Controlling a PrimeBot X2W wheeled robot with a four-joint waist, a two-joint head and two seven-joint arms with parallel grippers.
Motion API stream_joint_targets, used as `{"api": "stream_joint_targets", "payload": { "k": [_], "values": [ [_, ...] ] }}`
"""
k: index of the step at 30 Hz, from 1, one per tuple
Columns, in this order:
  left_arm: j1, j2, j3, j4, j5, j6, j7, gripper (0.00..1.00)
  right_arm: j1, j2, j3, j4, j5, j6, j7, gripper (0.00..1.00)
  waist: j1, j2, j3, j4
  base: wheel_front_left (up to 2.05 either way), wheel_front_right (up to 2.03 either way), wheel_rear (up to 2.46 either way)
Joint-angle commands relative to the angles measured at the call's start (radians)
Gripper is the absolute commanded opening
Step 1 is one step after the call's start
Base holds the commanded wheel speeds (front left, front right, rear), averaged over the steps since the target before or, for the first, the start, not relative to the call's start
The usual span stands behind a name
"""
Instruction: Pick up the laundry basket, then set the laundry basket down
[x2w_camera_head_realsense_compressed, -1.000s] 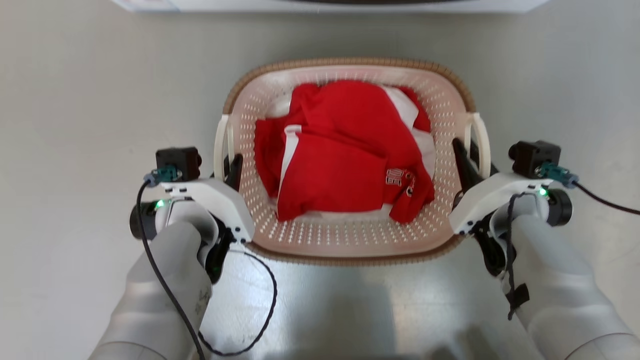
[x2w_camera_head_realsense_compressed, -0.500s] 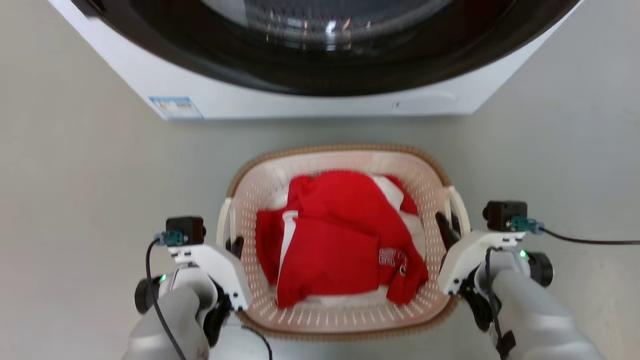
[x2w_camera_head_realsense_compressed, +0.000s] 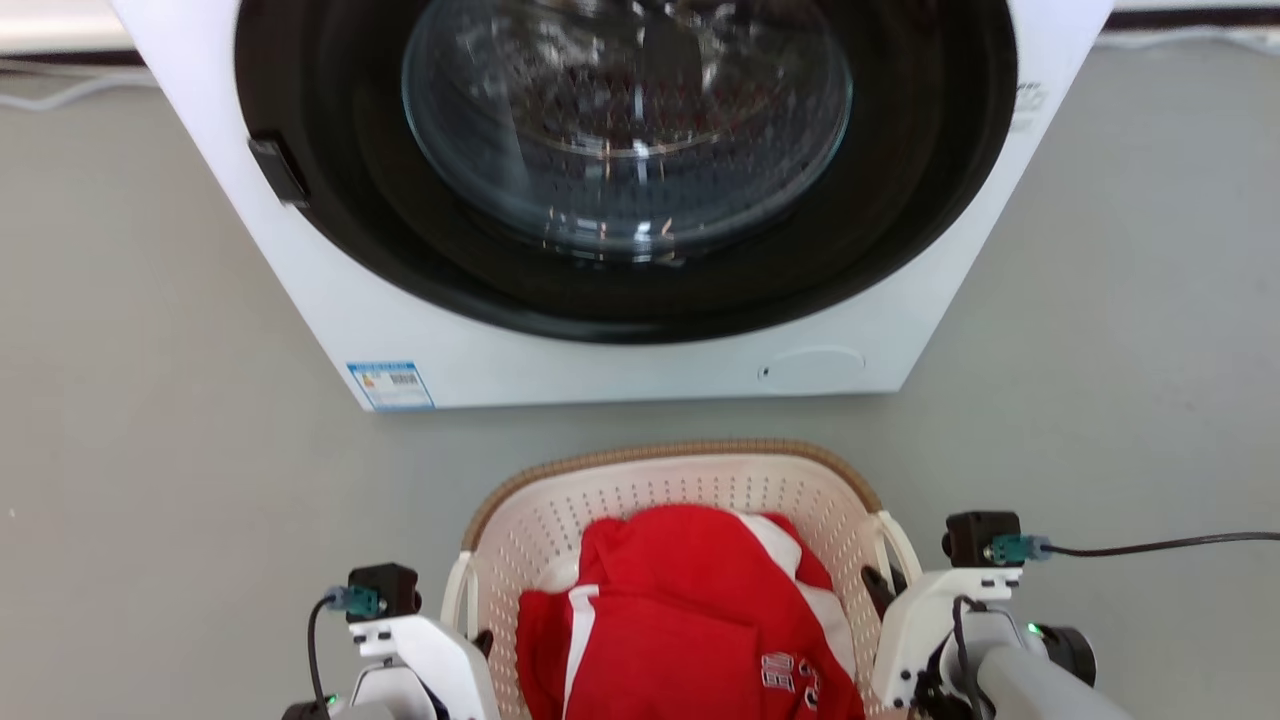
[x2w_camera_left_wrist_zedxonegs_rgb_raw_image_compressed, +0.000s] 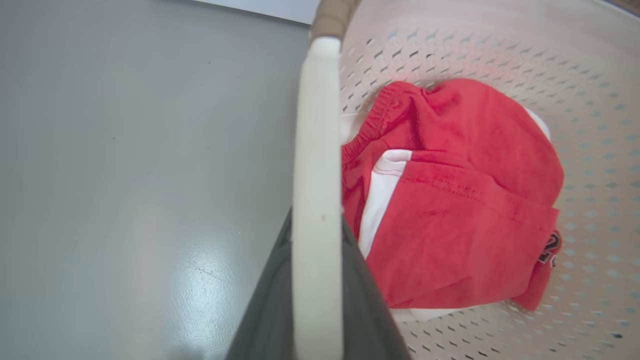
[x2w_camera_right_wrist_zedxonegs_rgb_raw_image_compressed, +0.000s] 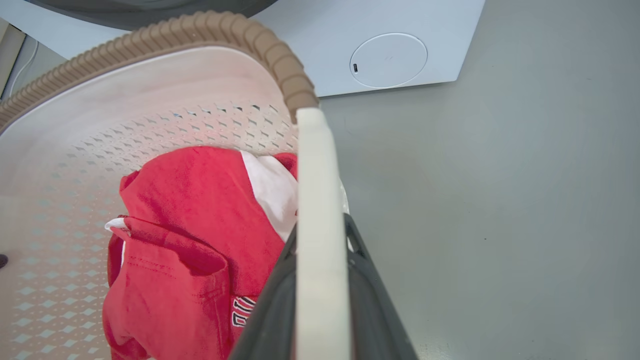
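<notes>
Left gripper (x2w_camera_left_wrist_zedxonegs_rgb_raw_image_compressed: 317, 240) and right gripper (x2w_camera_right_wrist_zedxonegs_rgb_raw_image_compressed: 322, 240) clamp the laundry basket (x2w_camera_head_realsense_compressed: 680, 452)

Each pair of dark fingers pinches a white loop: the left handle (x2w_camera_left_wrist_zedxonegs_rgb_raw_image_compressed: 316, 150) and the right handle (x2w_camera_right_wrist_zedxonegs_rgb_raw_image_compressed: 320, 170). Between them the basket hangs or rests, I cannot tell which, near the white washing machine (x2w_camera_head_realsense_compressed: 480, 365) but apart from it, with red and white clothing (x2w_camera_head_realsense_compressed: 690, 620) inside

- We're looking at a laundry area: a white front-loading washing machine (x2w_camera_head_realsense_compressed: 600, 375) stands on a smooth grey floor (x2w_camera_head_realsense_compressed: 150, 420).
- Right before it we see the laundry basket (x2w_camera_head_realsense_compressed: 660, 488), red clothing (x2w_camera_head_realsense_compressed: 690, 620) inside.
</notes>
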Motion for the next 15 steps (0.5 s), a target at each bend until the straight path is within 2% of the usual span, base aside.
{"api": "stream_joint_targets", "payload": {
  "k": [1,15],
  "values": [
    [-0.002,0.034,0.017,-0.008,-0.012,-0.003,-0.003,0.00,0.015,-0.003,0.020,-0.003,0.010,0.007,0.003,0.00,0.0000,0.0000,-0.043,-0.001,0.00,0.00,0.00],
    [-0.006,0.046,-0.044,0.005,-0.077,-0.003,0.062,0.00,-0.005,-0.020,0.075,0.019,0.067,0.007,0.081,0.00,0.0000,0.0000,-0.091,0.005,0.00,0.00,0.00]
  ]
}}
